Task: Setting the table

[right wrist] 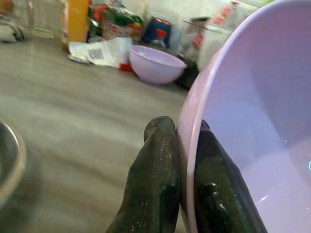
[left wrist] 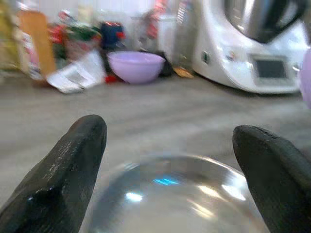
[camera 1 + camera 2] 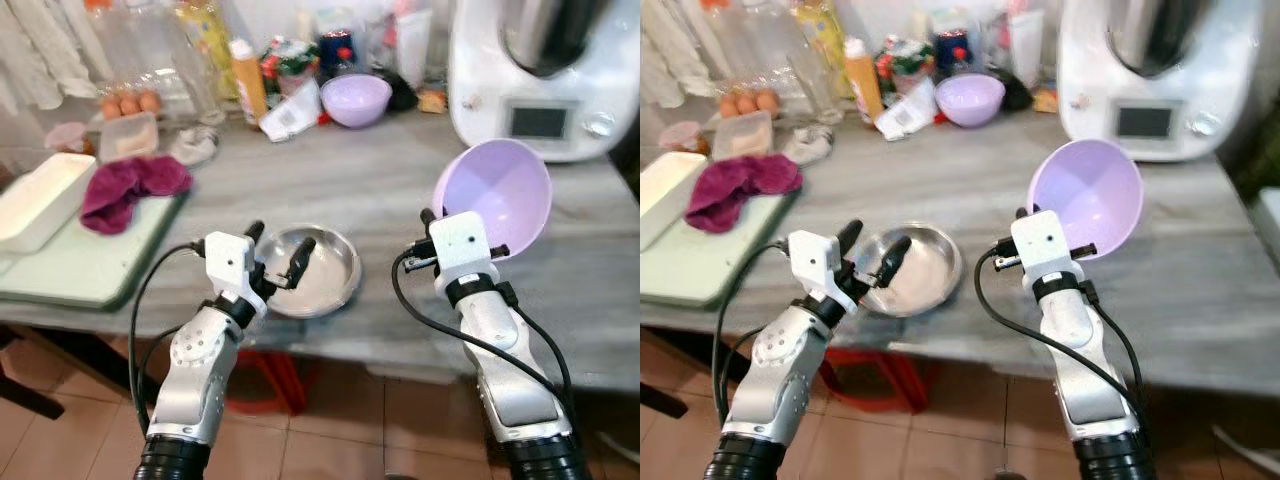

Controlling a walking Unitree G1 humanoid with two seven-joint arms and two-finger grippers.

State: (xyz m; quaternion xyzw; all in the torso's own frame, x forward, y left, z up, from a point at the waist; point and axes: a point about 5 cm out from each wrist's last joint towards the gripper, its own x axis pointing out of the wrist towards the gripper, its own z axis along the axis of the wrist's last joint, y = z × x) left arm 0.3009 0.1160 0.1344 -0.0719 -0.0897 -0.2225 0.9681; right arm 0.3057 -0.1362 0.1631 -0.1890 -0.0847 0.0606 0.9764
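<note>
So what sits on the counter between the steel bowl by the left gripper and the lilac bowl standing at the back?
Nothing: between the steel bowl and the back lilac bowl the head views show bare grey counter. The left wrist view shows the same open stretch.

Illumination is bright, even and diffuse in all views, with soft shadows under the arms and below the counter edge (image 3: 420, 345). Specular highlights appear on the steel bowl (image 3: 325, 275), where the left wrist view shows bluish-white glints, and on the kitchen machine (image 3: 545, 70), whose white housing is close to overexposed. Both head views are moderately soft with clutter at the back washed out, and in the wrist views the near black fingers (image 2: 63, 179) and the lilac bowl's rim (image 1: 194, 131) are fairly sharp.
</note>
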